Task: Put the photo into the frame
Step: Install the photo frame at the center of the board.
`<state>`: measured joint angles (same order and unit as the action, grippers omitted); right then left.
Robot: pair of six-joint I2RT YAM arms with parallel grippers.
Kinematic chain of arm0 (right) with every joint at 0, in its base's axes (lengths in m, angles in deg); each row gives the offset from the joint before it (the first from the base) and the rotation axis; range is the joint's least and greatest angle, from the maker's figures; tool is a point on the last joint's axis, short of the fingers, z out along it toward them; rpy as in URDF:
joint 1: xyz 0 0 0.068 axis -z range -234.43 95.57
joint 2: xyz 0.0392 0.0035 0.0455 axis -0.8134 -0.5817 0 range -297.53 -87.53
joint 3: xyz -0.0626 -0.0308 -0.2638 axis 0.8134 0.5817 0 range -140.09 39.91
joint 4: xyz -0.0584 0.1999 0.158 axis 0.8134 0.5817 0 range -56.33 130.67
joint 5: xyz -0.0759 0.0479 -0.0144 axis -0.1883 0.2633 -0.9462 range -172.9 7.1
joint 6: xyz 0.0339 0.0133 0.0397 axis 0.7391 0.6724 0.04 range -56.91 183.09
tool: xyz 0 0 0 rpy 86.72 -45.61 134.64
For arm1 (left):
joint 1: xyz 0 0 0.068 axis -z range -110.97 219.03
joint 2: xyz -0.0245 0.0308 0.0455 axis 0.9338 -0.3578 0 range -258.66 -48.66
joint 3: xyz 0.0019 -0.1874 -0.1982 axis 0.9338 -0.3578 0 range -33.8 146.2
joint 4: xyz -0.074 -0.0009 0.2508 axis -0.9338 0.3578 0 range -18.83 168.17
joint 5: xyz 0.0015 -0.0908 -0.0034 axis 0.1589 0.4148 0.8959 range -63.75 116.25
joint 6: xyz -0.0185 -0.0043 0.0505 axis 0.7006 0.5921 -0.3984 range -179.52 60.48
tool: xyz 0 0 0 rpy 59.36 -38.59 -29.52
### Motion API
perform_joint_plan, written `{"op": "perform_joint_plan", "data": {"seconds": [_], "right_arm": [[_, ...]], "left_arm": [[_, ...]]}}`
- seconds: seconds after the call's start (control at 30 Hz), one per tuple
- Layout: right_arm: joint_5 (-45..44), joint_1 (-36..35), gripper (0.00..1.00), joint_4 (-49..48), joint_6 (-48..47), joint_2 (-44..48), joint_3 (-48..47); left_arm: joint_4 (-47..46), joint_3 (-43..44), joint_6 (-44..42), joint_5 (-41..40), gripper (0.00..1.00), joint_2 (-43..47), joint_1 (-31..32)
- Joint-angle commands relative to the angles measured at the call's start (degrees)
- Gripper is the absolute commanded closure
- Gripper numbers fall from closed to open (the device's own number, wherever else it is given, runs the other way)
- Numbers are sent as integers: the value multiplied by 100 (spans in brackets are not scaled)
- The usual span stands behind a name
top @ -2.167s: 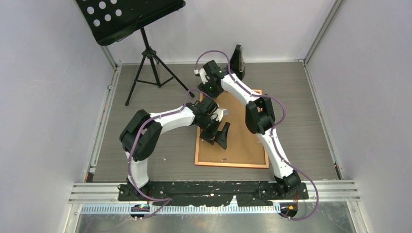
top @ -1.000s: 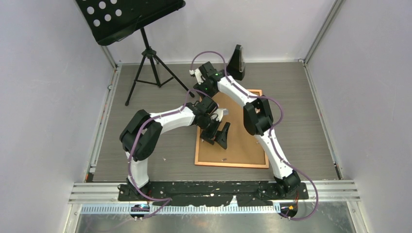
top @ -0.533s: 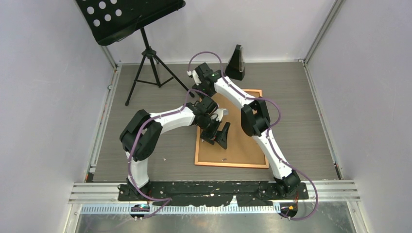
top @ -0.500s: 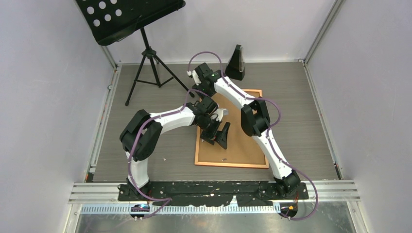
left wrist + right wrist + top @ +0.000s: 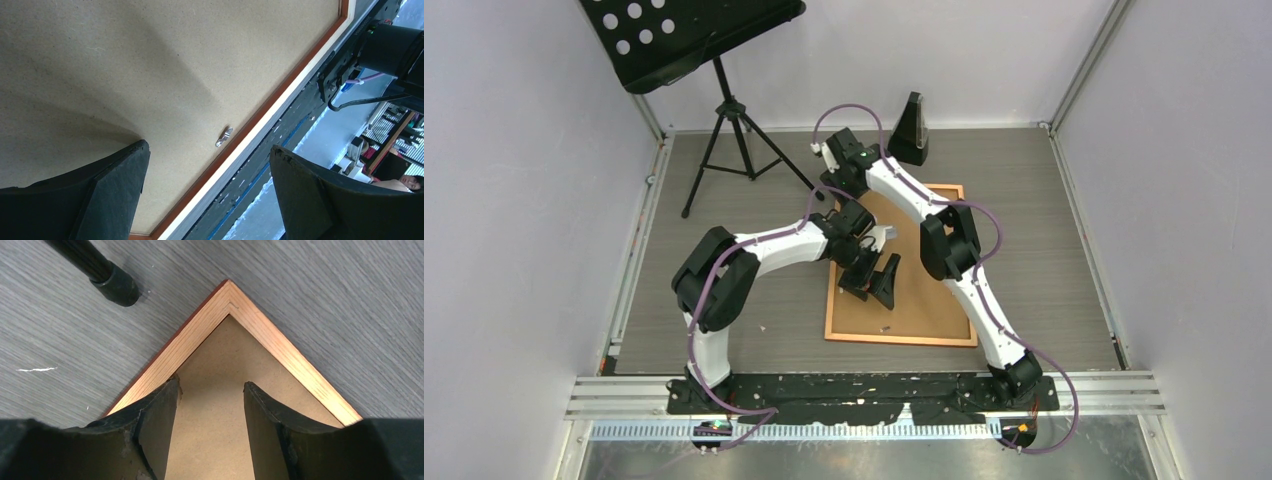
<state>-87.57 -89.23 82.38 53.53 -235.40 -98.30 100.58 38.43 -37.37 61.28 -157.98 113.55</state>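
top view: the frame (image 5: pixel 900 340) lies face down in the middle of the desk (image 5: pixel 1044 250) with a brown board (image 5: pixel 914 295) in it; the photo is not visible.
left wrist: the left hand (image 5: pixel 208 148) gapes wide and empty above the board, near a metal tab (image 5: pixel 223 136).
right wrist: the right hand (image 5: pixel 210 385), partly apart and empty, hangs over the frame's far left corner.
likely step: fastening the back. the next move calls for turning the tabs.

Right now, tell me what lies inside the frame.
A plain brown backing board fills the frame, with a small metal clip near one edge. No photo shows; whatever lies beneath the board is covered.
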Motion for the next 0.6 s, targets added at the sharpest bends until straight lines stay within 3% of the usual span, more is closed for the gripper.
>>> {"op": "perform_joint_plan", "data": {"seconds": [0.0, 0.57], "right_arm": [[-203, 95, 42, -308, 81, -168, -32], [-609, 107, 40, -438, -71, -212, -14]], "left_arm": [[-19, -50, 15, 75, 6, -143, 84], [-40, -44, 64, 118, 6, -182, 93]]}}
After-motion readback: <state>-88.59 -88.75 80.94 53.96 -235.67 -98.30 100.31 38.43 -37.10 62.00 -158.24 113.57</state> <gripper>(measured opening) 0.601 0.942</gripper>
